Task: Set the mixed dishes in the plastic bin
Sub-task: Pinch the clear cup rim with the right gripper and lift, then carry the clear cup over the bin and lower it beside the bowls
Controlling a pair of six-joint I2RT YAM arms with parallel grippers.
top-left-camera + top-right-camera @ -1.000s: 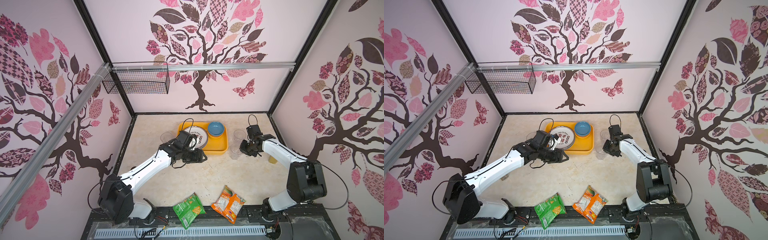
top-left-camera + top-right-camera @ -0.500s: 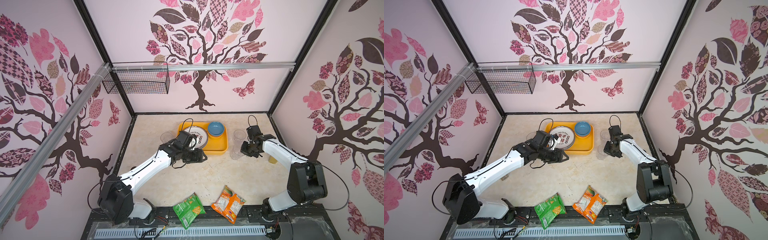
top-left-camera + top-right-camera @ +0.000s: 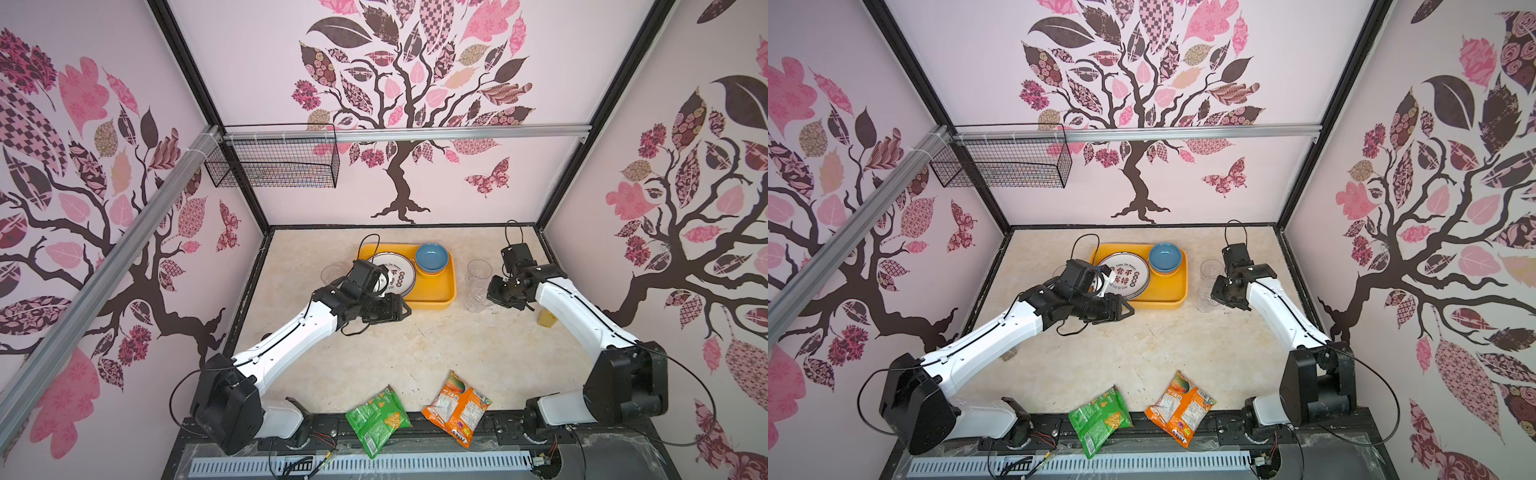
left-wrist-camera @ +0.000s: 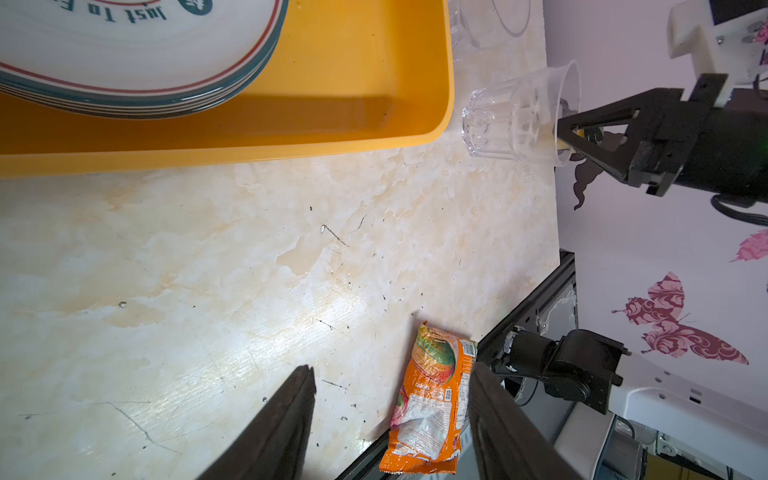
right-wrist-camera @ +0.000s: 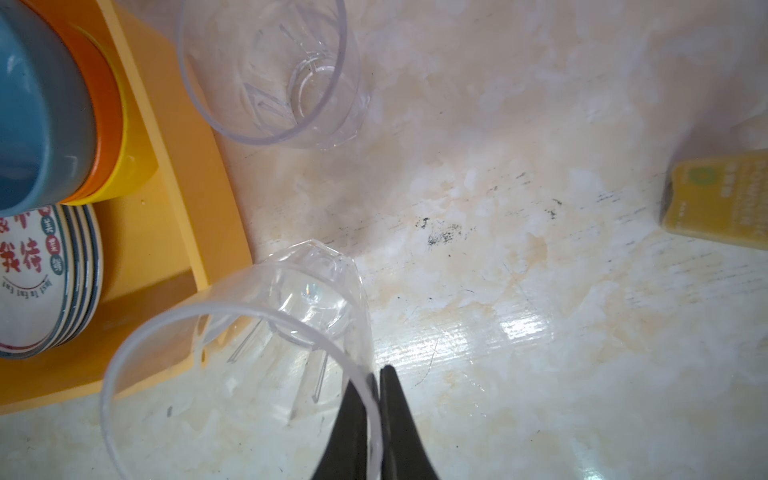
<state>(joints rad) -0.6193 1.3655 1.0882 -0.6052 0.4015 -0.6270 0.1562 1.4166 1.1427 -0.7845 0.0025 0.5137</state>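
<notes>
I see my right hand point(image 5: 376, 376) clenched on the rim of a tilted clear plastic cup point(image 5: 249, 332), just beside the shallow yellow-orange plastic bin point(image 5: 199, 216); left hand point(image 4: 390, 374) released, empty, over the worktop point(image 4: 208, 270).

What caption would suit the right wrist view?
Right claw pinches the rim of a clear cup beside the yellow bin holding stacked plates and bowls.

Lab test booth with decal walls point(image 3: 249, 62), aluminium rail point(image 3: 415, 134).
</notes>
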